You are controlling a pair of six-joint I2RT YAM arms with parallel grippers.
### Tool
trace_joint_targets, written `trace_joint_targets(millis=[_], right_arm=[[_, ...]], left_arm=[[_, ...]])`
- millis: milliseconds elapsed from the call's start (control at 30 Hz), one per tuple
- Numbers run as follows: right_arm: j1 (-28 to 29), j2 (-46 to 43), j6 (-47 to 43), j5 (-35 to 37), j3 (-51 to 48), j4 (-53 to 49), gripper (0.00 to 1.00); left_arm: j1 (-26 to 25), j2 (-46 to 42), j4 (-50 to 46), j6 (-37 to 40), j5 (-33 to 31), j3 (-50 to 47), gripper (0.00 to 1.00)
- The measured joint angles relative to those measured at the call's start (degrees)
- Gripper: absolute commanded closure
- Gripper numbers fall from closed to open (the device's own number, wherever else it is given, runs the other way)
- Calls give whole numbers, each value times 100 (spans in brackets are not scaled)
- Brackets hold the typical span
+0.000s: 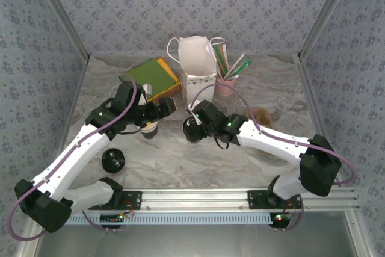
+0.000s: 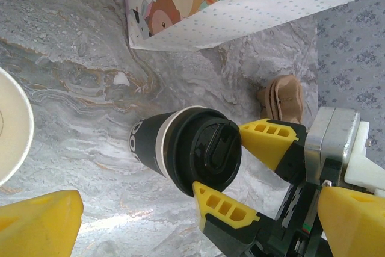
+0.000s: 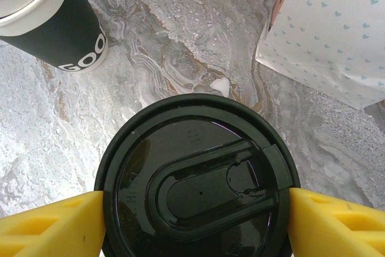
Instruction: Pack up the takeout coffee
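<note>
right wrist: gripper (image 3: 195,209) seemingly grips coffee (image 3: 198,167)

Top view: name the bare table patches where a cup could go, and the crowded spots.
Free: the front strip between the loose black lid and the right arm; the back right corner past the pink holder. Crowded: the middle, where the takeout coffee and the lidless cup stand before the white bag.
</note>
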Motion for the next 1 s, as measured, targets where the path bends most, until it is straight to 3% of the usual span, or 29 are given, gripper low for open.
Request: trace_joint_targets(millis=[1000], right_arm=[[26,44,0,0,-63,83,23]], left_arm=[[0,0,2,0,17,-2,0]])
